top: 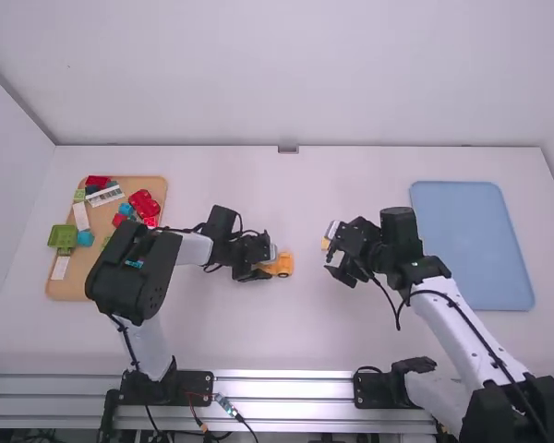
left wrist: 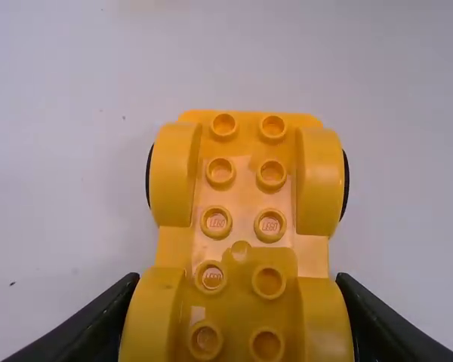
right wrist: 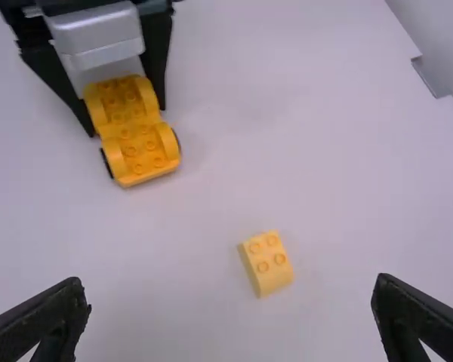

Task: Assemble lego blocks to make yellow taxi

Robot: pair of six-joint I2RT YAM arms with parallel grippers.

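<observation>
A: Which step is in hand?
B: My judgement: holding the yellow car base [top: 279, 266] steady while the first yellow block is collected. The base stands on its wheels on the white table [top: 286, 323], with rows of bare studs facing up.
A: State of the left gripper [top: 264, 267]?
B: Grasping. Its fingers press on both sides of the base at one end, as the left wrist view confirms.
A: And the right gripper [right wrist: 232, 292]?
B: Released. Its fingers stand wide apart and hold nothing.
A: Position of the small yellow block [right wrist: 266, 262]?
B: To the right of the base in the high view, slightly farther from the camera and apart from it. It is studs up, four studs visible, in the space ahead of the right gripper's fingertips.
A: Other items?
B: Left of the base, a tan board [top: 65, 281] carries coloured bricks, among them red bricks [top: 144, 203] and a green piece [top: 63, 236]. Well to the right of the base lies a blue mat [top: 471, 245].
A: What does the next move call for?
B: Line the right fingers up with the block's sides, lower, close squarely, then carry it over the base's studs. A skewed grip would probably spoil the seating.
</observation>
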